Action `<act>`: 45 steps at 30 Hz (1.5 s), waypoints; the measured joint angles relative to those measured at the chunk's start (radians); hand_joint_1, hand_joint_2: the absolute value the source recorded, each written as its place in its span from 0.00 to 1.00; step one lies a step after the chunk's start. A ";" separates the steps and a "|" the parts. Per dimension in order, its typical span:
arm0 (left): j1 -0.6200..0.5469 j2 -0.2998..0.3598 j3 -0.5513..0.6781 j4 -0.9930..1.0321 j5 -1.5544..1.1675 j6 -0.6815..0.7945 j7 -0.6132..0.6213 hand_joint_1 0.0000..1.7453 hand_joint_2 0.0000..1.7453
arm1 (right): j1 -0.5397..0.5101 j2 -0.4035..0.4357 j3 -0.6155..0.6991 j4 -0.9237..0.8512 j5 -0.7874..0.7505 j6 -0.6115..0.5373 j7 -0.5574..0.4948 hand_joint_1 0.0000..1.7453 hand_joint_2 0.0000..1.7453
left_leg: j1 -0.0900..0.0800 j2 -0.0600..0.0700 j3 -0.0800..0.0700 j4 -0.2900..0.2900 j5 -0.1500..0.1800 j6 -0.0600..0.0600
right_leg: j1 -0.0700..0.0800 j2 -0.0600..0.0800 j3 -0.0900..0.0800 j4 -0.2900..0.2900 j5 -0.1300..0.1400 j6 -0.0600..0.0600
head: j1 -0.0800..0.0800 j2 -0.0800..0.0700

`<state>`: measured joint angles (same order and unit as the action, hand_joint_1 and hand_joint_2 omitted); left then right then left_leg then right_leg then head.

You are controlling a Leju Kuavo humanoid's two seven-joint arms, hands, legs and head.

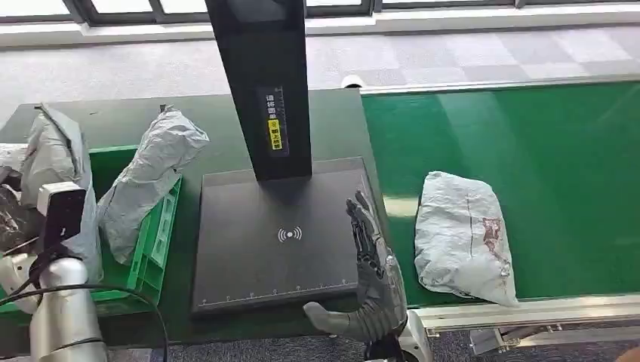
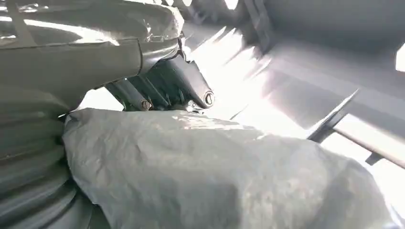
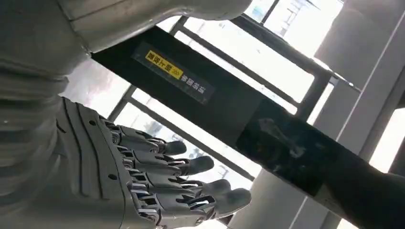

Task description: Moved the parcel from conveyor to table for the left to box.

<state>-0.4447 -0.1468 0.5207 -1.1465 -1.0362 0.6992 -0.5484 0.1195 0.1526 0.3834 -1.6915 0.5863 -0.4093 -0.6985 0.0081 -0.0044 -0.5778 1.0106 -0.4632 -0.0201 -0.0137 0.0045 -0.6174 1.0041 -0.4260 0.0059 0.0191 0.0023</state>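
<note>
my right hand [image 1: 371, 260] is spread and empty over the scanner plate [image 1: 256, 249]; the parcel [image 1: 462, 235] lies on the green conveyor [image 1: 543, 151], just beside. left hand [image 2: 162, 88] grips a bag [image 2: 215, 171]. next i reach right and grasp it.

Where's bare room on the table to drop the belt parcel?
Free: the dark scanner pad between the black post and the table's front edge, left of the right hand. Also the bare belt behind the parcel. Crowded: the green bin at left, stuffed with grey bags.
</note>
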 measured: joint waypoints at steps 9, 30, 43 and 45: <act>-0.040 0.035 0.003 0.228 -0.075 0.000 0.094 1.00 1.00 | 0.003 0.000 -0.004 0.000 0.001 0.019 0.000 0.00 1.00 | 0.000 0.000 0.000 0.000 -0.001 -0.001 | 0.000 0.000 -0.001 0.000 0.000 0.000 | 0.000 0.000; -0.064 0.040 -0.012 0.298 0.350 -0.049 -0.007 0.00 0.00 | -0.003 0.000 -0.011 0.000 0.044 0.006 0.029 0.00 1.00 | 0.000 0.000 0.005 0.000 -0.001 -0.001 | 0.000 -0.001 0.005 0.000 -0.002 -0.001 | 0.000 0.000; 0.239 -0.119 -0.311 -0.115 0.730 -0.006 -0.080 0.00 0.00 | 0.038 0.011 -0.126 0.013 0.094 -0.036 0.093 0.00 1.00 | -0.002 0.000 0.005 0.001 -0.006 0.003 | -0.001 0.000 0.006 -0.002 -0.004 0.002 | 0.000 0.000; 0.260 -0.131 -0.321 -0.143 0.706 -0.003 -0.060 0.00 0.00 | 0.049 0.014 -0.129 0.008 0.104 -0.039 0.098 0.00 1.00 | -0.002 0.000 0.005 0.001 -0.006 0.002 | 0.000 0.000 0.006 -0.002 -0.005 0.002 | 0.000 0.000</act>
<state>-0.1845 -0.2781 0.1999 -1.2893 -0.3302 0.6962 -0.6082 0.1688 0.1671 0.2545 -1.6830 0.6904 -0.4479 -0.6005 0.0057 -0.0042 -0.5728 1.0114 -0.4696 -0.0176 -0.0140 0.0044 -0.6115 1.0022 -0.4305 0.0076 0.0195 0.0023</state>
